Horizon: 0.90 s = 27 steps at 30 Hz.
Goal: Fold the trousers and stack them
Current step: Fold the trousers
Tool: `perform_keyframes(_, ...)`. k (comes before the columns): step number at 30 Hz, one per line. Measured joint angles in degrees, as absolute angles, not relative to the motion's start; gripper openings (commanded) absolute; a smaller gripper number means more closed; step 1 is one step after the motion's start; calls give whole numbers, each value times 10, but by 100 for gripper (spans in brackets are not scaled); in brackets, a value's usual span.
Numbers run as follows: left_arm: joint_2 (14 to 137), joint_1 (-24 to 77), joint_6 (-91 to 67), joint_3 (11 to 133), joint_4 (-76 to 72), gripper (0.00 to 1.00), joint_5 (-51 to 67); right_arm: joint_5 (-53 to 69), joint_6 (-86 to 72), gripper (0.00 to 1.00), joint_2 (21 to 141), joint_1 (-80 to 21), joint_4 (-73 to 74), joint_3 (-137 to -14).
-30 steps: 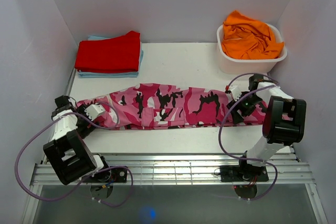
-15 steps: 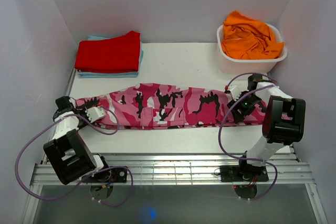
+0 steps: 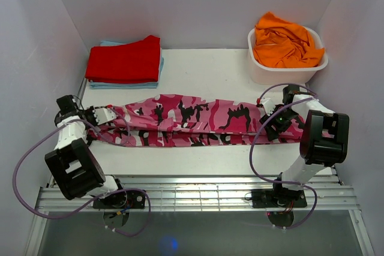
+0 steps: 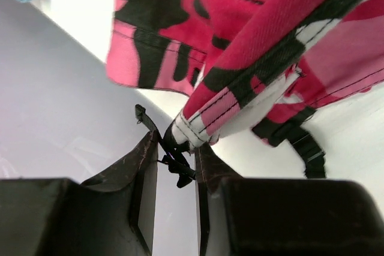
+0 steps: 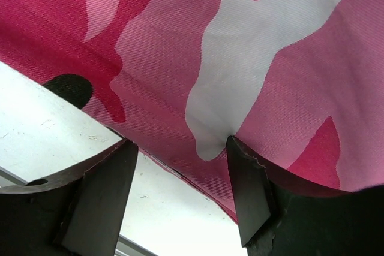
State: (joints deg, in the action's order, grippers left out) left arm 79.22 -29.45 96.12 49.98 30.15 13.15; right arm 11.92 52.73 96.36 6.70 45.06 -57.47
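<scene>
The pink, white and black camouflage trousers (image 3: 192, 121) lie stretched left to right across the table. My left gripper (image 3: 111, 114) is at their left end. In the left wrist view that gripper (image 4: 177, 145) is shut on the hem of the trousers (image 4: 270, 46), with a black strap caught between the fingers and the cloth hanging lifted off the table. My right gripper (image 3: 270, 121) is at the right end. In the right wrist view it (image 5: 180, 142) stands open, its fingertips (image 5: 237, 151) against the edge of the flat trousers (image 5: 240, 46).
A folded red garment (image 3: 125, 59) lies on a light blue one at the back left. A white tub (image 3: 264, 71) holding an orange garment (image 3: 285, 43) stands at the back right. Walls close in on both sides, and a metal grille (image 3: 198, 196) runs along the front.
My left gripper has shut on the trousers' left end and pulled it up and back to the left, rumpling the near edge. My right gripper narrowed a little and stayed put.
</scene>
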Motion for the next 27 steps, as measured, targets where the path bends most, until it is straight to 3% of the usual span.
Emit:
perform_keyframes(4, 795, -299, 982, 430, 256, 4, 114, 118, 528, 67, 963, 67, 450, -575)
perform_keyframes(7, 799, -307, 998, 378, 243, 46, 93, 117, 531, 68, 961, 67, 450, -575)
perform_keyframes(8, 799, -307, 1000, 374, 242, 52, 90, 117, 532, 68, 961, 67, 450, -575)
perform_keyframes(9, 799, -307, 998, 375, 242, 68, 89, 117, 532, 68, 961, 67, 451, -575)
perform_keyframes(10, 799, -307, 995, 378, 243, 68, 87, 117, 533, 68, 961, 67, 451, -575)
perform_keyframes(11, 799, -308, 990, 387, 256, 77, 87, 117, 534, 68, 961, 67, 451, -575)
perform_keyframes(22, 814, -338, 825, 701, 481, 79, 205, 99, 553, 68, 954, 67, 444, -566)
perform_keyframes(25, 832, -339, 774, 731, 523, 76, 244, 99, 553, 68, 954, 67, 444, -567)
perform_keyframes(27, 855, -339, 732, 736, 547, 68, 268, 99, 553, 68, 954, 67, 444, -567)
